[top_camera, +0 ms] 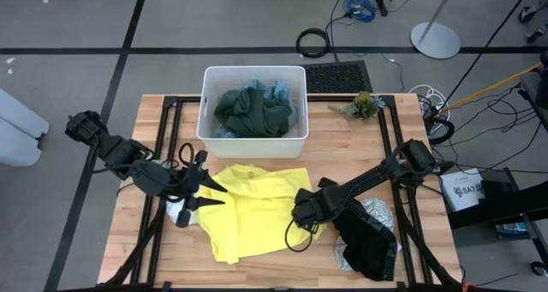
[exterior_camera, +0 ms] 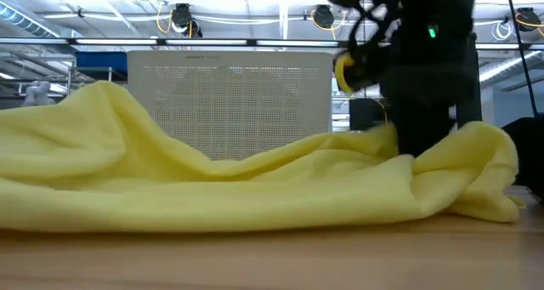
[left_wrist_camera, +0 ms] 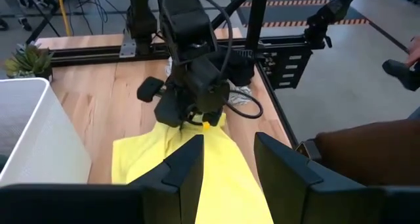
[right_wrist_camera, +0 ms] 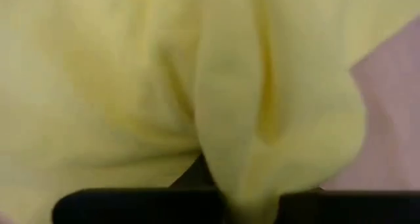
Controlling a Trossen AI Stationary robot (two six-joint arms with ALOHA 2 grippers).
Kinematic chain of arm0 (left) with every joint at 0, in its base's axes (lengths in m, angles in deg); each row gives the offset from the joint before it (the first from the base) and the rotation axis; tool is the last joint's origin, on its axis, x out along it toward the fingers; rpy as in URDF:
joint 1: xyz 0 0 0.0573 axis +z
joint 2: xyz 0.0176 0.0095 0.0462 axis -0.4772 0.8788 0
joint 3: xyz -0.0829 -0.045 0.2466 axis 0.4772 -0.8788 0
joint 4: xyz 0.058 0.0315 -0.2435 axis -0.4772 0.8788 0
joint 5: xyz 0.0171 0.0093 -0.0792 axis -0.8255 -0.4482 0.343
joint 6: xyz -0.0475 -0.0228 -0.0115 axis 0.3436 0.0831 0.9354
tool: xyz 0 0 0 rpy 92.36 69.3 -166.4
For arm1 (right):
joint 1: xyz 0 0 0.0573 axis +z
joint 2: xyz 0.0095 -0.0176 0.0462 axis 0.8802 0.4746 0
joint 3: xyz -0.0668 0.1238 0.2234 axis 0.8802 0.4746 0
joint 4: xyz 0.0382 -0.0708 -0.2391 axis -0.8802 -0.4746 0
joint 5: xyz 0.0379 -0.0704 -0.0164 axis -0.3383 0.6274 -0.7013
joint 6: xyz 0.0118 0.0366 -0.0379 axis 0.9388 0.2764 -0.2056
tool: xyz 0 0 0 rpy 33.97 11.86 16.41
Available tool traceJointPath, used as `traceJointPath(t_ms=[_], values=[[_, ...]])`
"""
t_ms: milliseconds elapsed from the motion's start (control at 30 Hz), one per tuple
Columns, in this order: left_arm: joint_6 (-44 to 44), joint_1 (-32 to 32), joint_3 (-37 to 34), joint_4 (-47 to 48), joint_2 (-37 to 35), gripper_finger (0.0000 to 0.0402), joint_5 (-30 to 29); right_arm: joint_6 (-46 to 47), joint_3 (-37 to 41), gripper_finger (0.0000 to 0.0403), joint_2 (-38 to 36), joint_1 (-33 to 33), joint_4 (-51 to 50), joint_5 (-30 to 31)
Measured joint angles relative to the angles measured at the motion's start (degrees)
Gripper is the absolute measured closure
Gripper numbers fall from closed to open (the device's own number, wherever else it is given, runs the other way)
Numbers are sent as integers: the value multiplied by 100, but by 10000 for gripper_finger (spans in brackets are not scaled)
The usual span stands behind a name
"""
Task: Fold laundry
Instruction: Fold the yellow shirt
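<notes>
**Yellow shirt pinched at its right edge**

A fold of the yellow shirt [right_wrist_camera: 223, 106] fills the right wrist view, bunched between the right gripper [top_camera: 306, 213] fingers, which are clamped on it. In the high view the shirt lies at lower centre of the bench [top_camera: 360, 138]. The left gripper [top_camera: 214, 194] sits at its left edge, fingers spread. The tub [top_camera: 208, 112], upper centre, holds green clothes [top_camera: 253, 112]. A black garment [top_camera: 364, 241] lies lower right.

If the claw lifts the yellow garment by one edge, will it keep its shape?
Probably not. The yellow garment lies in soft folds and humps, so it should droop. It looks thin, likely light. The right claw already bunches its edge, so pushing would likely wrinkle it rather than slide it.
</notes>
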Motion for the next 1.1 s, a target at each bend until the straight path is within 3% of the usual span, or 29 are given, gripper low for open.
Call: traceJointPath(t_ms=[367, 433, 667, 1100], values=[[19, -110, 0, -363, -405, 259, 277, 484, -1976, 400, -21, -4, -3828, 207], [23, -181, 0, -356, -495, 259, 313, 616, -2160, 401, -41, 7, -3953, 206], [23, -368, 0, -350, -608, 259, 317, 393, -2585, 402, -160, 9, -3148, 207], [21, -374, 0, -340, -591, 259, 313, -1335, -2662, 403, 26, 3, 1260, -7]])
